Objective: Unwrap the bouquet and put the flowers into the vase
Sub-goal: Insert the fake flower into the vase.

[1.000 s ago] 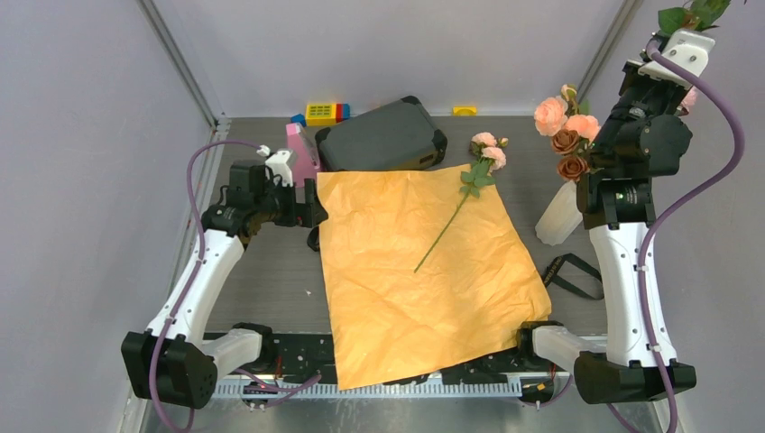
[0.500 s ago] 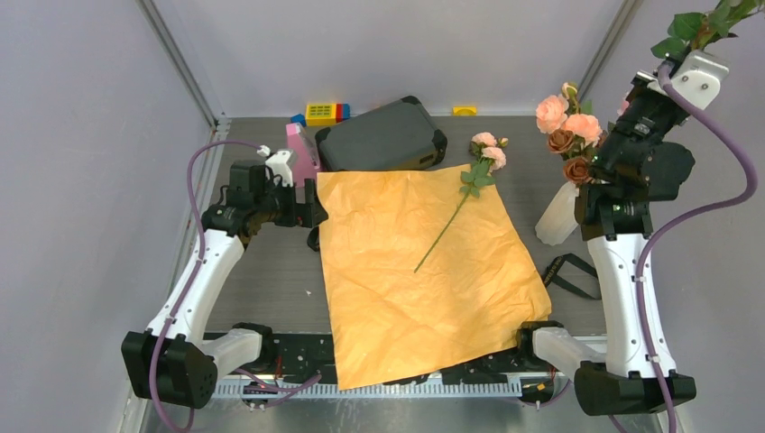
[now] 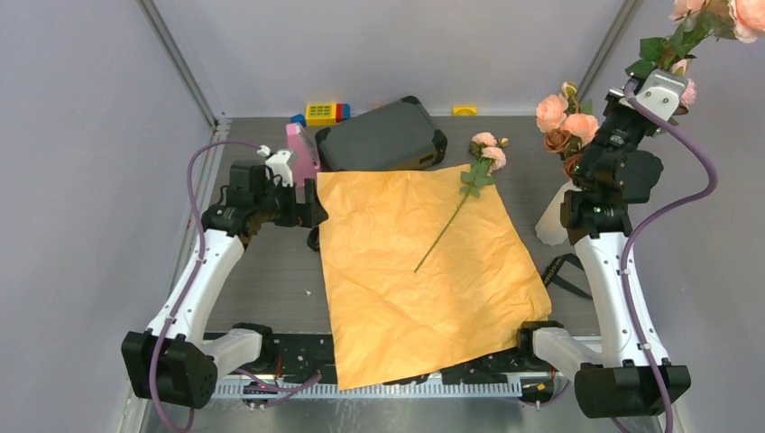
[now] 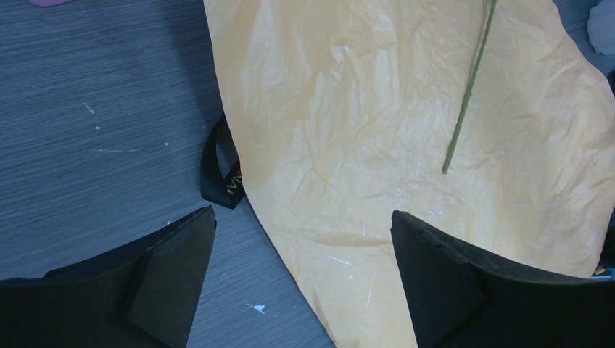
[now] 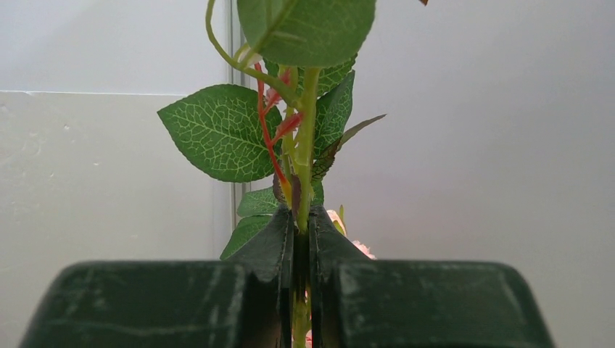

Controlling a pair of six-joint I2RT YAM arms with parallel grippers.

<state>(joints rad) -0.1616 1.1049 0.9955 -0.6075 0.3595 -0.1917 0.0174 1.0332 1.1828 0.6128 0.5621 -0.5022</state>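
wrapping: orange paper (image 3: 424, 271), crinkled and spread flat at the centre of the worktop (image 3: 262, 271), its 6 o'clock end over the near edge.
ribbon: black ribbon (image 4: 217, 177), a loop showing at the paper's 9 o'clock edge.
loose rose: single pink rose (image 3: 487, 152) lying on the paper, bloom toward 1 o'clock, thin stem running back to centre; nothing touches it.
vase: white vase (image 3: 552, 221) at 3 o'clock, just beside the paper, partly hidden by the right arm; pink and brownish roses (image 3: 564, 126) stand in it.
held flowers: leafy stem (image 5: 304, 145) topped with peach blooms (image 3: 744, 13), high up at 2 o'clock; its lower end is hidden.
right gripper (image 5: 301, 225): pinched narrow on that green stem, just under the leaves.
left gripper (image 4: 302, 214): jaws spread wide, nothing between them, hovering at 9 o'clock over the paper's edge.
handling, judged: stems light, thin and springy, likely to twist or slip in a flat pinch; blooms soft and easily crushed.
hold point, judged: bare stem below the leaves, never the heads.
vase, judged: small, narrow and probably light, so a sideways push from a stem could tip it.
background: dark case (image 3: 383, 135), pink wedge (image 3: 302, 149) and toy bricks (image 3: 325, 113) around 11 to 12 o'clock.
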